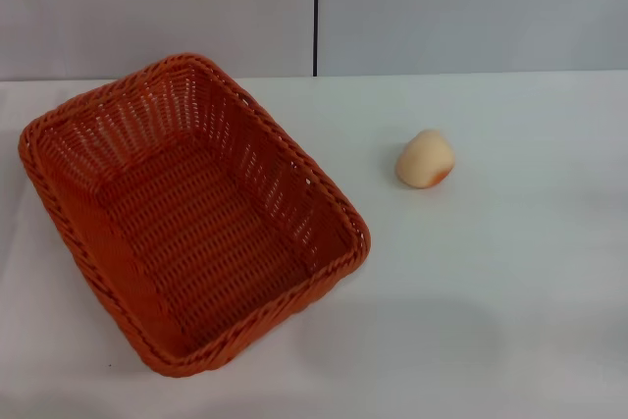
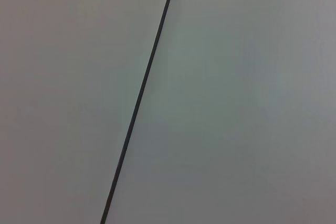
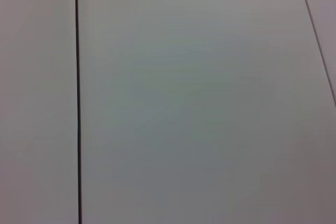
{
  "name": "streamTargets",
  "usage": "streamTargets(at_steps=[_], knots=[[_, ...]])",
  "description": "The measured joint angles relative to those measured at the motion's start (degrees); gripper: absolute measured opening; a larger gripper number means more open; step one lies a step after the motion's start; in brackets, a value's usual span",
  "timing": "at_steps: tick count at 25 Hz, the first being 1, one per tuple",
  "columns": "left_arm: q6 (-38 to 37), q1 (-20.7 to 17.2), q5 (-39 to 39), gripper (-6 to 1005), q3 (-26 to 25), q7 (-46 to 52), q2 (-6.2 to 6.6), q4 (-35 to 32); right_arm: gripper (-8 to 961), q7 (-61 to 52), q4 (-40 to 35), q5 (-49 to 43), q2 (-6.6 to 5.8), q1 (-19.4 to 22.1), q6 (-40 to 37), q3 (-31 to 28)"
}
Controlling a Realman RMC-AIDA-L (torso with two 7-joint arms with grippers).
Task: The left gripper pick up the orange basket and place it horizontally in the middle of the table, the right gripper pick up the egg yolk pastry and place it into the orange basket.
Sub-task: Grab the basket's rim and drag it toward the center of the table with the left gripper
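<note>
On my feed the orange basket (image 1: 191,213) sits left on the white worktop (image 1: 510,282), nothing inside, long axis running diagonally from far-left to near-right. The egg yolk pastry (image 1: 425,159) lies well apart, right. Neither gripper shows, so can't tell the jaws.

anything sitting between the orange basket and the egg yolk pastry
Nothing: in the head view, only bare white table separates the orange basket from the egg yolk pastry.
</note>
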State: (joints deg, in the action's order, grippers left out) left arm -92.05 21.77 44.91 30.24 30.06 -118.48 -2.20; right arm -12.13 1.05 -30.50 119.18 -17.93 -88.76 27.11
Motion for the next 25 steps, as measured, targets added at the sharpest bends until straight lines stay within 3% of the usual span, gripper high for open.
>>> streamTargets(at_steps=[18,19,23,25], knots=[[0.23,0.3,0.12,864,0.23,1.15,-0.03,-0.13,596,0.0,0.0,0.0,0.0,-0.53,0.31,-0.13],[1.47,0.25,0.87,864,3.01,8.1,0.62,-2.27,596,-0.01,0.0,-0.02,0.0,-0.56,0.32,-0.14],[5.55,-0.34,2.09,864,8.91,20.58,1.33,-10.09,595,-0.05,0.01,-0.3,0.02,-0.59,0.35,-0.08],[8.27,-0.8,3.77,864,12.2,28.33,2.38,-15.38,595,-0.06,0.14,-0.37,0.04,-0.61,0.35,-0.04]])
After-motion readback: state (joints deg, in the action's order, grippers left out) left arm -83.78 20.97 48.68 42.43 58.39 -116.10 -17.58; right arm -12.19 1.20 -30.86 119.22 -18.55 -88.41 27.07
